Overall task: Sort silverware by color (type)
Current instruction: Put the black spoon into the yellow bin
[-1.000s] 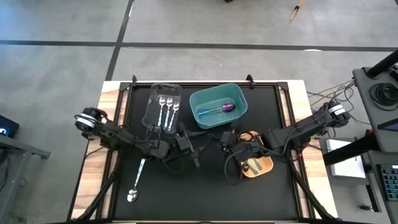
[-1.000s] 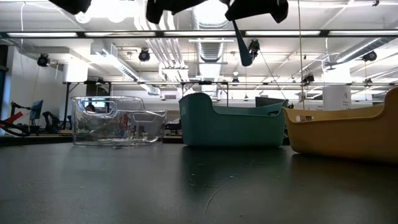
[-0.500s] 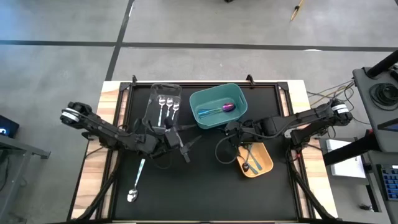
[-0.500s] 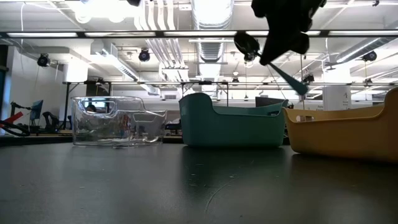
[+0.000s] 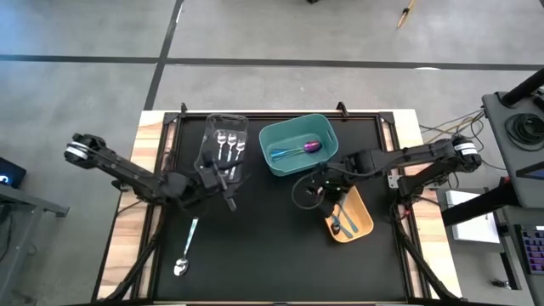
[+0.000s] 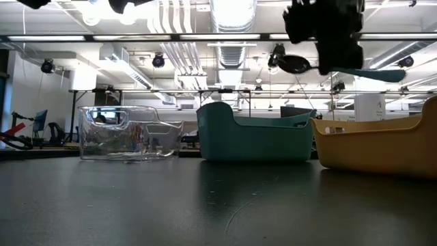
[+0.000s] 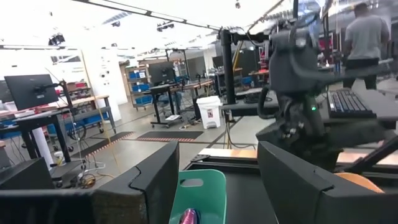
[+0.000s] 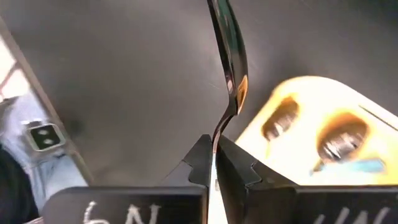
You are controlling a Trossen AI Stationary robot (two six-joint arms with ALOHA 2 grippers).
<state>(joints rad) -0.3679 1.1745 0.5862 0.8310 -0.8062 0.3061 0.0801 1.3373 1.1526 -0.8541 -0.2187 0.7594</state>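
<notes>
- Right hand (image 5: 327, 189), right of centre in the high view, was clenched on a dark teal-handled spoon (image 8: 229, 56), its fingers (image 8: 200, 163) pinching the thin neck; the spoon was held level in the air at the upper right of the low view, above the orange bin (image 5: 353, 223)
- Orange bin, lower right of centre, held two more dark utensils (image 5: 342, 223) with teal handles
- Teal bin (image 5: 297, 145), upper centre, contained an iridescent purple-blue spoon (image 5: 302, 149)
- Clear bin (image 5: 223, 146), upper left of centre, contained three shiny silver utensils (image 5: 228, 144) lying side by side
- Left hand (image 5: 228, 194), left of centre just below the clear bin, was released and held nothing
- One silver spoon (image 5: 186, 249) lay alone on the black worktop (image 5: 272, 255) at lower left, well apart from the bins
- A person (image 7: 367, 31) stood in the room at the upper right of the left wrist view
</notes>
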